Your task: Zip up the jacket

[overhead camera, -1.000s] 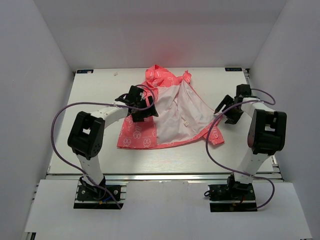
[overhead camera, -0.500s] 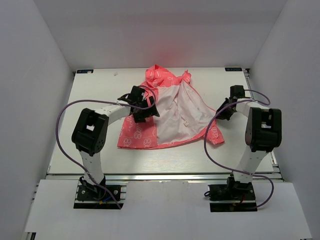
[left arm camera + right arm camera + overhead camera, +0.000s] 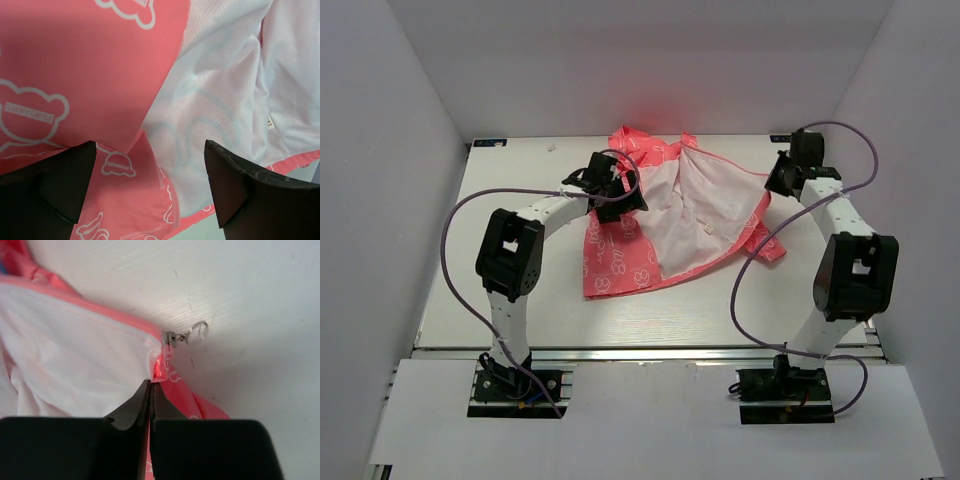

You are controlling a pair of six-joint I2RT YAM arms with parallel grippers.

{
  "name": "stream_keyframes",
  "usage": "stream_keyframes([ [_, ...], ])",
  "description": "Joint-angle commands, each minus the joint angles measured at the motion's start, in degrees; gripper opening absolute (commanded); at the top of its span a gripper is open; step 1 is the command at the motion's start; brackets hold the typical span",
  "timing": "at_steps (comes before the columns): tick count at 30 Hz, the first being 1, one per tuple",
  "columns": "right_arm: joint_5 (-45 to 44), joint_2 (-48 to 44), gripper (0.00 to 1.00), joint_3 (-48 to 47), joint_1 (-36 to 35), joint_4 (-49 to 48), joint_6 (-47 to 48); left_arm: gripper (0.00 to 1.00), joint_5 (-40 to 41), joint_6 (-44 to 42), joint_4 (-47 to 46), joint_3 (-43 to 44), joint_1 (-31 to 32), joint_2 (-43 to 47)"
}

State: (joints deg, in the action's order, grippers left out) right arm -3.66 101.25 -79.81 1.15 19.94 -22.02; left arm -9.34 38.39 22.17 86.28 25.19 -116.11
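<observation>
Right gripper (image 3: 151, 390): fingers pressed flat together, with the coral corner of the jacket (image 3: 670, 225) caught at their tips, just below the zipper slider (image 3: 171, 337). How deep the cloth runs between the pads is hidden by the fingers themselves. The slider sits at the end of the zipper tape, and its pale pull tab (image 3: 199, 333) hangs in the air above the table (image 3: 520, 300). Left gripper (image 3: 150, 150): fingers spread wide above the cloth, over the line where the printed coral panel meets the white lining. From the wrist view it cannot be told whether they touch the fabric, and from above the gripper body covers that patch. The jacket lies open, lining up, at the far middle of the table. Its hood (image 3: 640, 148) is bunched toward the back wall (image 3: 650, 70), so its shape is hard to read, and the left front panel is folded print side up. The surface is a white board with faint scratches (plain in the right wrist view), boxed in by white walls at the back and on both sides. The pinched corner is close to the table's right edge and the side wall. White surface shows between the hem and the near edge, and more to the left of the garment. Purple cables (image 3: 455, 215) loop off both arms.
</observation>
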Motion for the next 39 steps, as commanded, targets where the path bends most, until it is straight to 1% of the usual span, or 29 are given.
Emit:
stream_keyframes([
  [1, -2.0, -8.1, 0.0, -1.4, -6.7, 0.7, 14.7, 0.98, 0.6, -0.7, 1.6, 1.1, -0.1, 4.7],
  [2, -1.8, -9.5, 0.0, 1.3, -8.9, 0.6, 18.7, 0.98, 0.7, -0.6, 1.9, 0.6, -0.1, 5.6],
  [3, -5.8, -11.0, 0.0, 2.9, -15.1, -0.6, 21.6, 0.98, 1.3, -0.5, 2.4, -0.7, -0.1, 6.7],
  [4, -7.8, -13.2, 0.0, 4.2, -18.7, -0.7, 28.6, 0.98, 1.5, -0.5, 3.5, -1.5, -0.1, 9.0],
  [5, -8.6, -14.1, 0.0, 5.4, -21.9, -0.4, 31.4, 0.98, 2.0, -0.3, 4.4, -2.2, -0.1, 10.3],
  [6, -8.7, -14.9, 0.0, 7.7, -27.6, 0.6, 33.0, 0.98, 2.8, 0.2, 5.2, -3.1, -0.1, 11.5],
  [7, -8.5, -16.8, 0.0, 9.0, -30.5, 0.9, 33.9, 0.98, 5.1, 0.5, 7.6, -4.7, -0.2, 12.7],
  [8, -7.9, -17.7, 0.0, 10.5, -35.4, 1.2, 34.2, 0.98, 6.1, 1.1, 9.2, -5.5, -0.4, 15.0],
  [9, -7.9, -18.7, 0.0, 14.1, -37.4, 1.3, 33.5, 0.98, 7.2, 1.3, 10.4, -6.4, -0.5, 16.1],
  [10, -7.8, -20.4, 0.0, 16.1, -39.4, 0.9, 32.5, 0.98, 10.2, 1.9, 13.0, -8.3, -0.5, 17.2],
  [11, -7.9, -21.1, 0.0, 18.1, -42.7, 0.5, 29.1, 0.98, 11.2, 2.8, 14.2, -9.3, -0.6, 19.4],
  [12, -7.8, -21.7, 0.0, 22.1, -44.1, 0.3, 27.2, 0.98, 11.5, 3.4, 15.3, -10.6, -0.6, 20.7],
  [15, -7.1, -24.1, 0.0, 27.7, -48.2, -0.7, 21.6, 0.98, 10.9, 5.3, 14.0, -16.3, -0.6, 25.4],
  [16, -6.5, -25.2, 0.15, 30.1, -48.6, -0.7, 20.2, 0.98, 10.6, 5.6, 13.3, -17.7, -0.6, 26.4],
  [17, -5.8, -25.8, 0.28, 30.9, -48.8, -0.5, 19.4, 0.98, 10.1, 5.6, 12.6, -19.9, -0.6, 27.1],
  [18, -3.8, -26.7, 0.54, 31.6, -48.8, -0.2, 18.8, 0.98, 9.9, 5.6, 11.9, -20.6, -0.6, 27.8],
  [19, -3.2, -28.4, 0.89, 32.1, -48.9, 0.2, 18.6, 0.98, 9.9, 5.6, 11.7, -21.0, -0.6, 28.0],
  [23, 1.7, -31.9, 0.9, 33.8, -48.8, 0.4, 19.2, 0.98, 9.4, 4.9, 11.2, -21.9, -0.6, 27.4],
  [24, 2.6, -32.3, 0.89, 33.4, -48.8, 0.9, 19.5, 0.98, 7.3, 4.9, 10.4, -22.4, -0.6, 27.3],
  [27, 1.4, -32.2, 0.89, 31.0, -48.6, 1.1, 17.7, 0.98, 6.2, 4.5, 9.3, -22.5, -0.6, 26.6],
  [28, 0.2, -31.4, 0.89, 30.2, -48.3, 1.3, 15.1, 0.98, 5.9, 4.3, 9.1, -22.3, -0.6, 26.4],
  [30, 0.6, -29.2, 0.89, 28.1, -46.6, 1.7, 12.7, 0.98, 5.0, 4.1, 8.2, -22.4, -0.5, 25.9],
  [31, 1.6, -28.2, 0.89, 27.3, -45.7, 2.1, 11.3, 0.98, 4.4, 4.1, 7.7, -22.5, -0.5, 25.8],
  [32, 6.0, -27.1, 0.89, 26.7, -44.4, 2.1, 10.0, 0.98, 4.0, 4.0, 7.2, -22.6, -0.5, 25.7],
  [35, 8.5, -22.3, 0.87, 26.4, -42.8, 1.4, 8.3, 0.98, 2.8, 3.5, 5.2, -23.1, -0.5, 24.7],
  [36, 9.0, -19.9, 0.84, 26.6, -42.0, 0.5, 7.8, 0.98, 2.4, 3.4, 5.2, -22.9, -0.5, 24.2],
  [37, 10.7, -18.6, 0.83, 26.8, -39.8, 0.2, 7.5, 0.98, 2.4, 3.4, 5.3, -22.5, -0.5, 23.5],
  [39, 11.0, -15.6, 0.8, 26.8, -37.3, -0.2, 6.2, 0.98, 1.2, 3.2, 4.2, -22.3, -0.5, 21.2],
])
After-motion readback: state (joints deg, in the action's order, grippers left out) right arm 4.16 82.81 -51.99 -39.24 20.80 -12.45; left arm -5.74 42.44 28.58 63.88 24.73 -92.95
